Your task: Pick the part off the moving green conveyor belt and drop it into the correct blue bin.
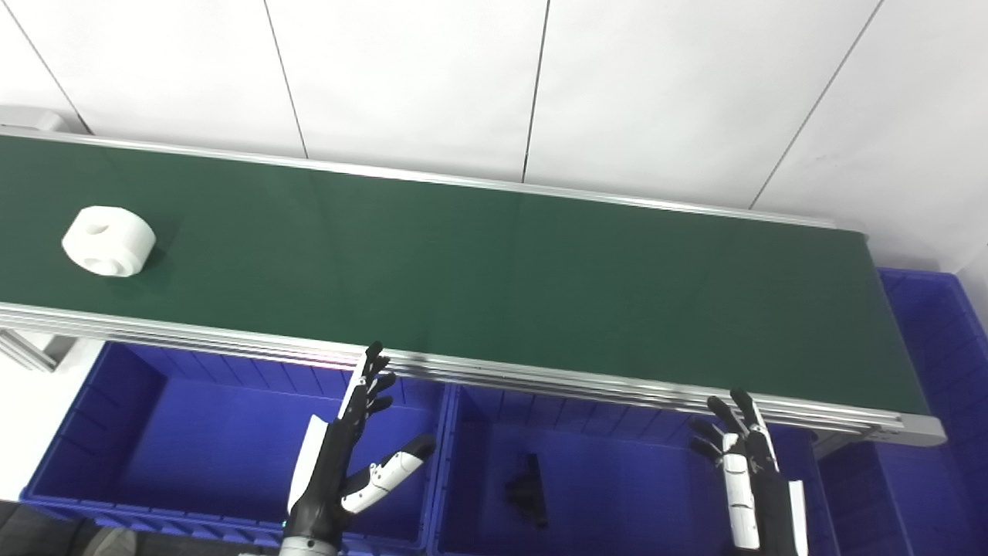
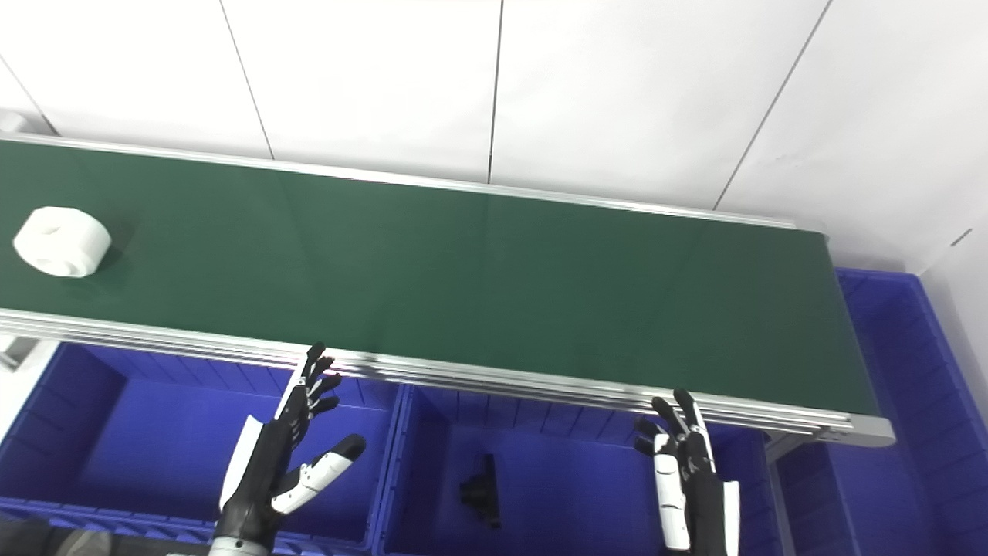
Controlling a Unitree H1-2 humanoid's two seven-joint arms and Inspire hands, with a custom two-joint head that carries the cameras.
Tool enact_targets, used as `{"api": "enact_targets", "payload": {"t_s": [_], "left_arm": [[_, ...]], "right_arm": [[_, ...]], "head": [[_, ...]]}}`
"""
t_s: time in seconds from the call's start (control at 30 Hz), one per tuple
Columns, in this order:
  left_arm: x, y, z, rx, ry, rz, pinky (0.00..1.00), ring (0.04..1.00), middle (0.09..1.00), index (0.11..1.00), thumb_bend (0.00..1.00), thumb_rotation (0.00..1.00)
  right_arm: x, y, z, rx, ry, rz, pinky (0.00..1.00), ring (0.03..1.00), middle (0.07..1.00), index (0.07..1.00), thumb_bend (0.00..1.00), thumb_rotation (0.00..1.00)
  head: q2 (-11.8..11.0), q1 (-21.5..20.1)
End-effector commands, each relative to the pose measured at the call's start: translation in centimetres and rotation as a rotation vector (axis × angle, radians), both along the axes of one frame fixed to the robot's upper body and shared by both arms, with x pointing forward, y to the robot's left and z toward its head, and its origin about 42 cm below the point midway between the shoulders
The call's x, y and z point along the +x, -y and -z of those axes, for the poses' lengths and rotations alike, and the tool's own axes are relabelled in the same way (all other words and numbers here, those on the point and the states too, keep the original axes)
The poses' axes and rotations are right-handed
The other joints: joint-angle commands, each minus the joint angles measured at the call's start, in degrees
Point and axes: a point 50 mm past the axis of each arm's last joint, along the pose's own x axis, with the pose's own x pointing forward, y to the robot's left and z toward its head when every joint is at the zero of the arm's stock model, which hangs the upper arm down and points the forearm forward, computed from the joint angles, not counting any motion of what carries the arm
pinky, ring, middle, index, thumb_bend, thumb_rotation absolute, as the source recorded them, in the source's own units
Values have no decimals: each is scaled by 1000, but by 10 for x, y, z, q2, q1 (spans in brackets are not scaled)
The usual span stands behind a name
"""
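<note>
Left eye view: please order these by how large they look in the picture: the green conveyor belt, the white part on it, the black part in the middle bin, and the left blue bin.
1. green conveyor belt
2. left blue bin
3. white part
4. black part, smallest, and clearly smaller than the white one.

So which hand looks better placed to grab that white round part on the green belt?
Probably the left hand: the white ring-shaped part lies at the green conveyor belt's far left, nearer that open hand than the right hand.
</note>
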Motion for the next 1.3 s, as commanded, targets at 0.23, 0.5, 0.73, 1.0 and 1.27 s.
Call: {"api": "enact_targets", "payload": {"t_s": [0.23,0.5,0.73,1.0,1.27], "left_arm": [[3,-1,-13,-4,74,-14,823,898,952,990,558,707],[-1,-9,-14,16,74,-6,863,910,952,1000,562,751],[-1,-10,-14,13,77,-4,870,906,948,1000,529,734],[0,0,-10,13,84,-1,828,889,942,1000,549,728],[4,19,3,11,92,-8,769,849,898,968,584,653]], "right_arm": [[4,-3,-12,6,99,6,728,769,843,923,526,824],[0,-8,-15,-14,118,8,703,749,827,891,522,803],[-1,-11,-17,13,156,32,688,732,798,850,517,740],[-2,-4,-15,27,149,49,694,719,781,844,544,768],[2,15,2,67,152,60,795,776,834,903,425,822]], "head": [[2,-16],[-4,-39],[-1,-37],[-20,22],[-75,87]]}}
